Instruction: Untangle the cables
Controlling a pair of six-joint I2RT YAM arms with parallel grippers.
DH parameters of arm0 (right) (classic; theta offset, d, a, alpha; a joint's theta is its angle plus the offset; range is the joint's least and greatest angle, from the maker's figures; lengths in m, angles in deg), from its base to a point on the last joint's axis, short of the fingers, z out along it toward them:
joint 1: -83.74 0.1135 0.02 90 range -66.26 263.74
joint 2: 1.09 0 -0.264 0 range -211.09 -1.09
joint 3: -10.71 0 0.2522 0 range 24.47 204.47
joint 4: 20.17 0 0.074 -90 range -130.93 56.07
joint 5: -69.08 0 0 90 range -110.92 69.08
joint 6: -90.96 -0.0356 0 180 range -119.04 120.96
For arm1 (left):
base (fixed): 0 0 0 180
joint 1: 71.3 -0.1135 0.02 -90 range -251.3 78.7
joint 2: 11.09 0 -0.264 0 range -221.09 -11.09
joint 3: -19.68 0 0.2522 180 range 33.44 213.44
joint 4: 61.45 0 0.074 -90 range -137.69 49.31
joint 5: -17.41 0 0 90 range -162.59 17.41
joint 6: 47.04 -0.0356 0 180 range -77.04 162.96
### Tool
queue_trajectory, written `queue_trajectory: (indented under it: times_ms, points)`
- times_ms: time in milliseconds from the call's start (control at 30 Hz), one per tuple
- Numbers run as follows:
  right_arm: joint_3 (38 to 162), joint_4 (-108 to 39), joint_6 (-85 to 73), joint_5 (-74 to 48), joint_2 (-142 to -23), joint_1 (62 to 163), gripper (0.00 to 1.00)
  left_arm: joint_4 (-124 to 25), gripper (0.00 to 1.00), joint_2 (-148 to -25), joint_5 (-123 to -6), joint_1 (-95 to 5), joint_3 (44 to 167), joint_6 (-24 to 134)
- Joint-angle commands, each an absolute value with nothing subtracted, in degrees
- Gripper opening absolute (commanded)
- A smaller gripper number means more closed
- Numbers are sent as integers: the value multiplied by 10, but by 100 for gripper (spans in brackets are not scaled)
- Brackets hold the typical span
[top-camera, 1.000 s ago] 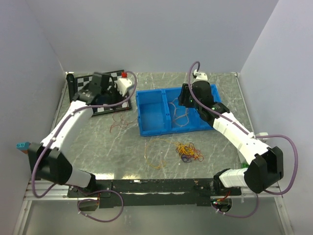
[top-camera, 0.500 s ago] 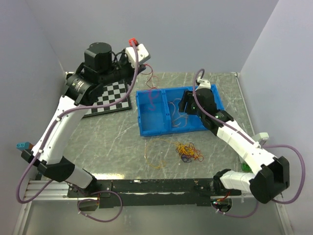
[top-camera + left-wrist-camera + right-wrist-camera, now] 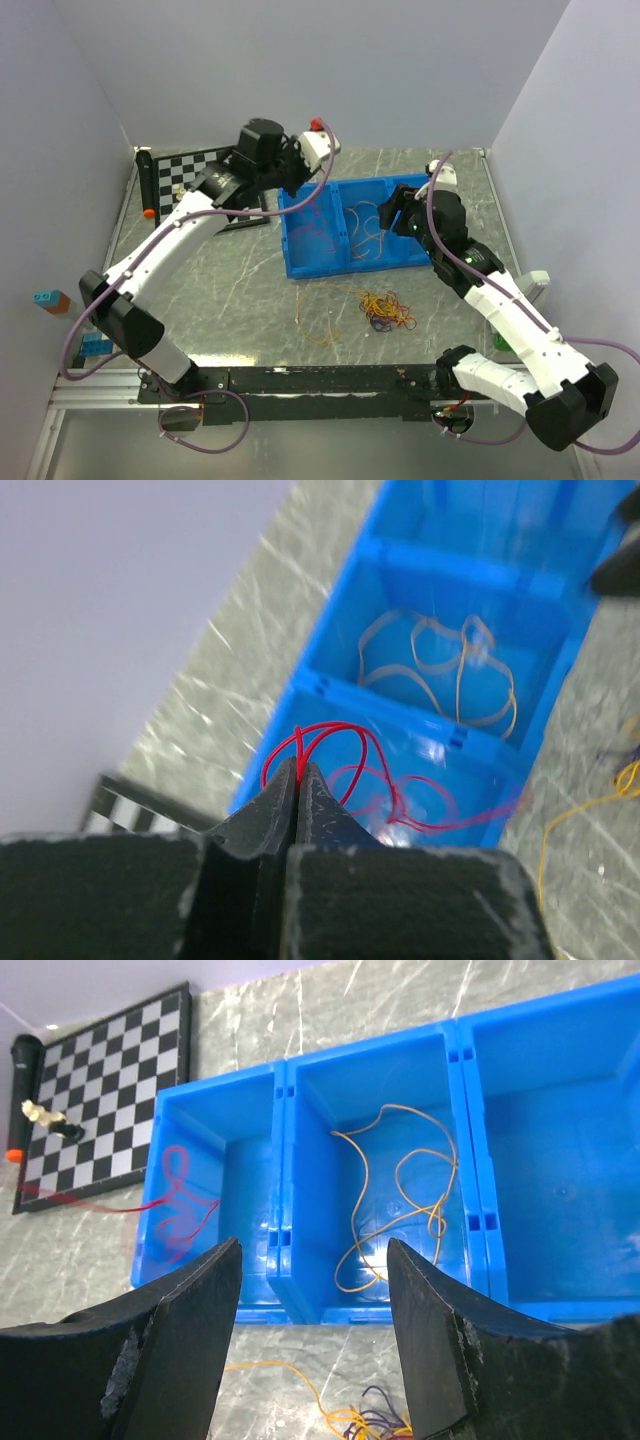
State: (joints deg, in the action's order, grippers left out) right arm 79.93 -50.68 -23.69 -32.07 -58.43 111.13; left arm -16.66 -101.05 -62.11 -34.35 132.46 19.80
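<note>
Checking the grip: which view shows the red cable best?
Left wrist: the red cable loops out, close up, from the shut left claw. The right wrist shows it blurred over the blue bin's end compartment; the top view gives only a faint trace.

I see my left hand [image 3: 297, 778] pinched tight on the red cable [image 3: 330, 725], whose loops hang over the blue bin's [image 3: 450, 568] near compartment. An orange cable [image 3: 437, 666] lies in the next compartment.
</note>
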Motion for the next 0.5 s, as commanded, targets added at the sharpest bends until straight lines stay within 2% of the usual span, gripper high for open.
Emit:
queue_trajectory:
  times_ms: [0,167,267,367,467]
  points:
    - [786,-507,-244,-338,-553,1114,66,-239,1,-1021,-642,-346,1284,206]
    - [765,-525,-258,-339,-532,1114,67,-306,1,-1056,-691,-358,1227,217]
    - [748,-554,-278,-342,-515,1115,69,-330,8,-1093,-724,-372,1219,240]
    - [726,-581,-297,-344,-495,1118,70,-318,23,-1120,-737,-382,1234,253]
    - [713,-620,-313,-344,-483,1121,71,-249,53,-1147,-714,-381,1260,250]
